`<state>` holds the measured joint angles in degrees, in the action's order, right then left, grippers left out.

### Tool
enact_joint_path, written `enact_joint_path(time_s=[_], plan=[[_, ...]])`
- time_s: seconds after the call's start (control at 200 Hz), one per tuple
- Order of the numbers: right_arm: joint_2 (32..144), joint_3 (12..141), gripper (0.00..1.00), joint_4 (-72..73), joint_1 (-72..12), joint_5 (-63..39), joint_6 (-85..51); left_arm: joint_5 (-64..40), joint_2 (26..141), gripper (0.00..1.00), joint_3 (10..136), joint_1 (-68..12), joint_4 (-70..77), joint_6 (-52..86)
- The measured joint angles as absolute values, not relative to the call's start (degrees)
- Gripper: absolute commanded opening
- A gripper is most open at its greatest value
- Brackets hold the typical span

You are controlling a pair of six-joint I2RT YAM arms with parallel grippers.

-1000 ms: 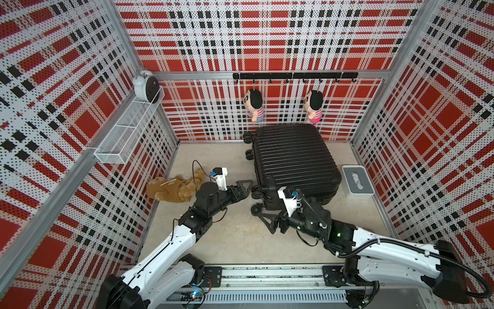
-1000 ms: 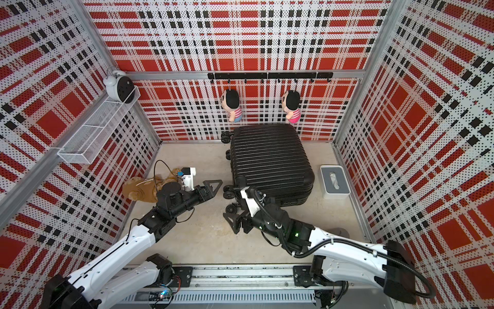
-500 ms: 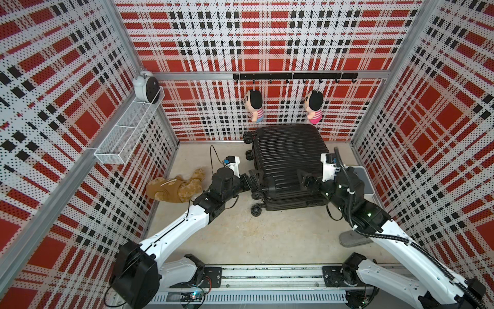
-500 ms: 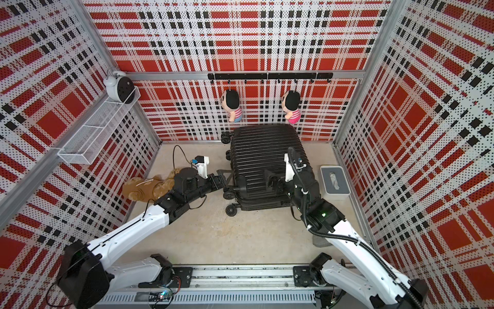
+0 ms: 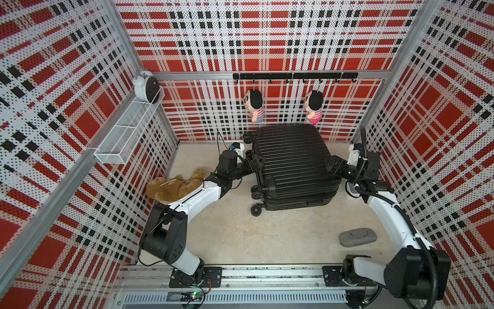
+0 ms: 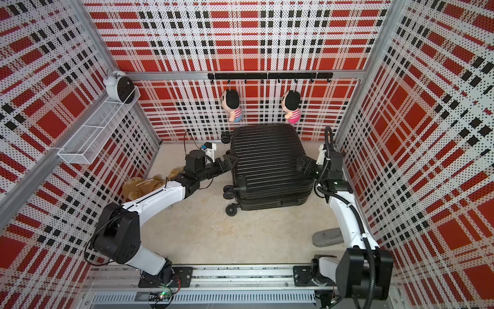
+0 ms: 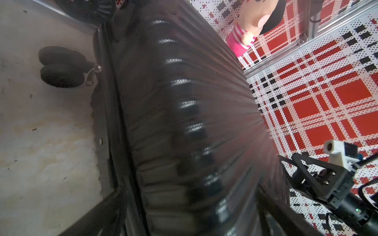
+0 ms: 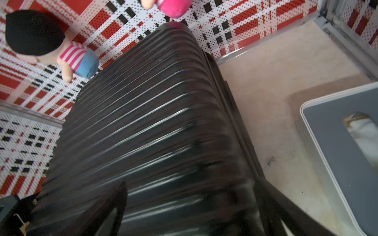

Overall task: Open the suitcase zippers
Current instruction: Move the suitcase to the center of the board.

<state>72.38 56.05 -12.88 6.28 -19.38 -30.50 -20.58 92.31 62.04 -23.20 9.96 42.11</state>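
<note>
The black ribbed suitcase [image 5: 291,163] [image 6: 267,166] lies flat on the floor near the back wall, with its wheels [image 5: 256,210] toward the left. Its zippers run as a thin dark track [image 7: 117,114] [image 8: 224,92] along the seam. A small metal tab [image 7: 91,75] hangs beside a wheel. My left gripper [image 5: 257,163] [image 7: 186,204] is open at the case's left side, with the upper shell's edge between its fingers. Open as well, my right gripper [image 5: 331,164] [image 8: 192,194] straddles the right edge. Whether the fingers press the shell cannot be told.
A brown plush toy [image 5: 173,187] lies by the left wall under my left arm. A grey pad [image 5: 358,236] lies front right, and a white-and-grey box [image 8: 343,147] stands right of the case. Two dolls [image 5: 255,105] [image 5: 314,107] hang above it. A wire basket [image 5: 128,133] is on the left wall.
Both arms have swung from the suitcase's front corner out to its two sides and now reach further back along them. The suitcase has hardly moved.
</note>
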Motion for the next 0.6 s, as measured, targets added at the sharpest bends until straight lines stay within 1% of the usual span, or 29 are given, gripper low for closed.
enact_joint_path(time_s=[0.14,0.24,0.286,0.391,0.441,0.601], plan=[[77.5,54.7,1.0,-5.7,12.2,-28.0,-35.1,-21.2,97.3,0.99,65.9,-22.2,10.3,41.9],[83.2,55.1,1.0,-0.7,15.4,-34.8,-37.5,-22.0,100.2,1.0,68.0,-21.6,11.2,41.8],[85.7,55.3,0.97,1.2,16.0,-37.3,-38.5,-22.2,101.1,1.0,68.6,-21.5,11.9,41.7],[89.9,56.0,0.86,5.3,16.9,-41.6,-40.6,-22.4,101.8,0.99,68.9,-21.3,12.8,41.7],[91.0,56.6,0.82,6.3,16.9,-43.4,-41.1,-22.6,101.9,0.98,68.9,-21.3,13.1,41.7],[91.3,55.7,0.8,10.2,15.7,-47.2,-41.8,-24.1,102.0,0.97,67.9,-21.4,15.1,41.9]])
